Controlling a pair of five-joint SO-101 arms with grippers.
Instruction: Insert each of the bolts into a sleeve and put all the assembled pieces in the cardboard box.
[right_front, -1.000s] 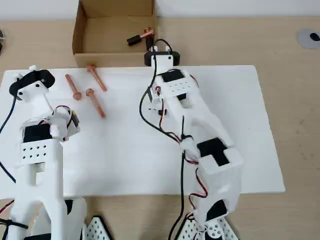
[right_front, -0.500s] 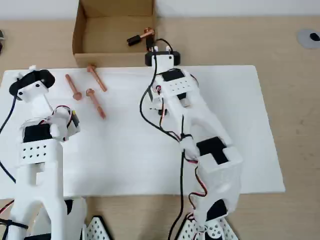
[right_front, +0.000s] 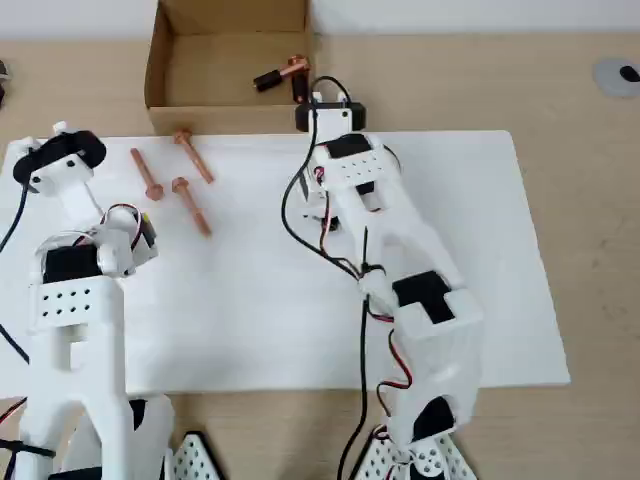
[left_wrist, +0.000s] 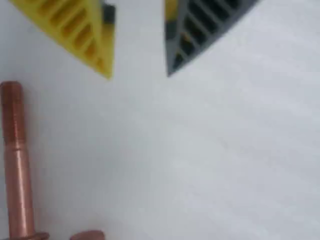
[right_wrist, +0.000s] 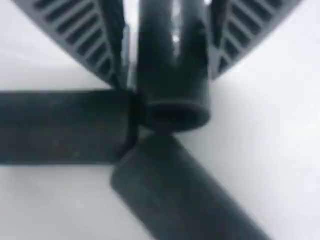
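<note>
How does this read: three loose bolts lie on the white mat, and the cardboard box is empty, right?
Wrong on the box: the high view shows the cardboard box holding two assembled pieces. Three loose bolts do lie on the white mat.

left gripper (left_wrist: 137, 75): fingers apart, aimed down | right gripper (right_wrist: 169, 77): fingers clamped on sleeve (right_wrist: 172, 107), held far forward

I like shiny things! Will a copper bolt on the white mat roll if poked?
Probably rolls, since the bolt has a round smooth shaft, though its wider head may swing it in a curve. It looks like stiff metal, so likely no bending.
</note>
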